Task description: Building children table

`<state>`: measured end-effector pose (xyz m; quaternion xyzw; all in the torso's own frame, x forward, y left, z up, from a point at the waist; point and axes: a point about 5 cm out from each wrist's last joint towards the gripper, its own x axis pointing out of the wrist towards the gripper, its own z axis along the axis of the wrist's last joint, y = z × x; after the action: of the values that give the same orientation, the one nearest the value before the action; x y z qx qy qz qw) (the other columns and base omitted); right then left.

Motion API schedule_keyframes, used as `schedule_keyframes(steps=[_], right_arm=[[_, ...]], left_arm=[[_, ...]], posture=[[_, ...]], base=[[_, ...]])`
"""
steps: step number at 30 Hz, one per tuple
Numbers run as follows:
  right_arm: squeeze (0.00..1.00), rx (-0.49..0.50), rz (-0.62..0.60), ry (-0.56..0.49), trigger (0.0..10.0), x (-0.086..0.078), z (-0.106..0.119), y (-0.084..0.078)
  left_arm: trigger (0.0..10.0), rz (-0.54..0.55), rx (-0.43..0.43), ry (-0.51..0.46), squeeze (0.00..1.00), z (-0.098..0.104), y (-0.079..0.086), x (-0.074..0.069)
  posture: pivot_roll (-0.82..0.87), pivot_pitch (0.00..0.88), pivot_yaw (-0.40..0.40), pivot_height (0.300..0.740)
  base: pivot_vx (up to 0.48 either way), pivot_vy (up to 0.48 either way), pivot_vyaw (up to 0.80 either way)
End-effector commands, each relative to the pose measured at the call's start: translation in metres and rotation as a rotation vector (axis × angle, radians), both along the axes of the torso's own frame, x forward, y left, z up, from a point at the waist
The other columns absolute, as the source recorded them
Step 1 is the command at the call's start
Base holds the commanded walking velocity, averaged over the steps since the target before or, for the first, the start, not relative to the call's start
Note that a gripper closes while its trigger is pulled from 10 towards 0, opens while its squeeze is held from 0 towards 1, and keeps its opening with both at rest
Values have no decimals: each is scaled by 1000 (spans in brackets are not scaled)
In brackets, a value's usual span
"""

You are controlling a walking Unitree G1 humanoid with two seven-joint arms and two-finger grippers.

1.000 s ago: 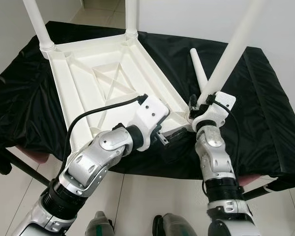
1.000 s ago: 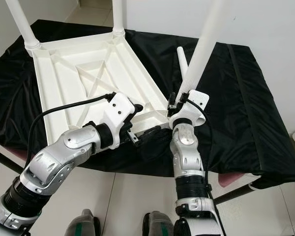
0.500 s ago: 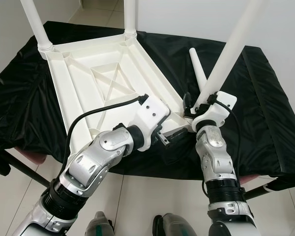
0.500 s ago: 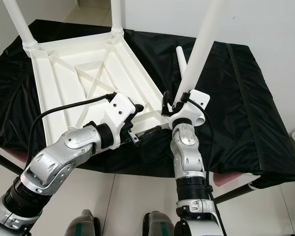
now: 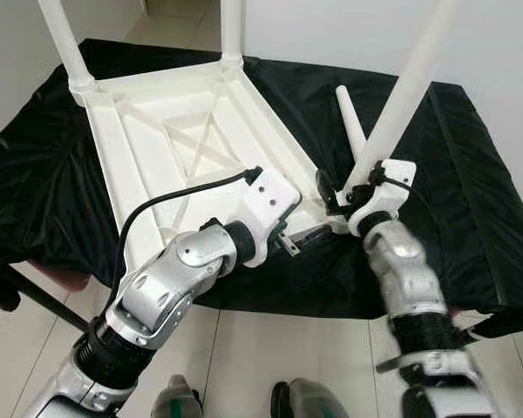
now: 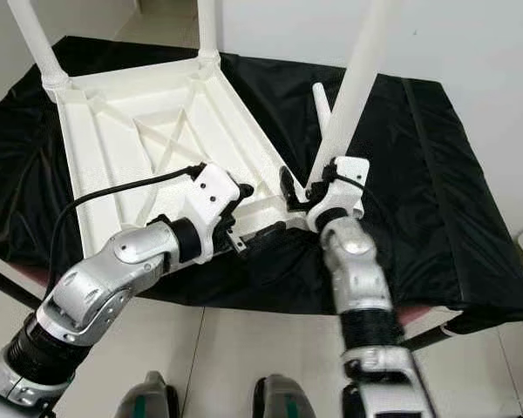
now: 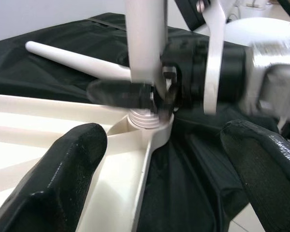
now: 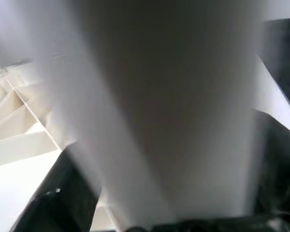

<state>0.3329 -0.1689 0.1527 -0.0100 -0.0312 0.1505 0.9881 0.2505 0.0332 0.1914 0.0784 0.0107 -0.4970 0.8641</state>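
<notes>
An upturned white children's table lies on a black cloth, with two legs standing at its far corners. A third white leg stands tilted in the near right corner socket. My right gripper is shut on its lower end; that leg looms close and blurred in the right wrist view. My left gripper is just before that corner, and its two black fingers are spread wide on either side of the socket. A loose leg lies on the cloth behind.
The black cloth covers a work table that ends close in front of me. Tiled floor and my feet lie below. A dark bar slants under the table at the left. A pale wall stands behind.
My right forearm has swung out to the right and the gripper has turned around the leg. The leg stays in the corner socket. My left arm holds still.
</notes>
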Motion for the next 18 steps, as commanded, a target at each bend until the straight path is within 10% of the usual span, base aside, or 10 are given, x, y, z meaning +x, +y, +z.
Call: schedule_keyframes(steps=[1, 18], right_arm=[[0, -2, 56, 9, 10000, 2, -2, -2], [0, -60, 210, 53, 10000, 13, -7, -6]], left_arm=[[10000, -71, 13, 13, 0, -1, -2, -4], [10000, -58, 17, 3, 0, 2, 2, -1]], posture=[[-38, 18, -29, 740], [-25, 19, -19, 740]], base=[[0, 0, 0], [0, 0, 0]])
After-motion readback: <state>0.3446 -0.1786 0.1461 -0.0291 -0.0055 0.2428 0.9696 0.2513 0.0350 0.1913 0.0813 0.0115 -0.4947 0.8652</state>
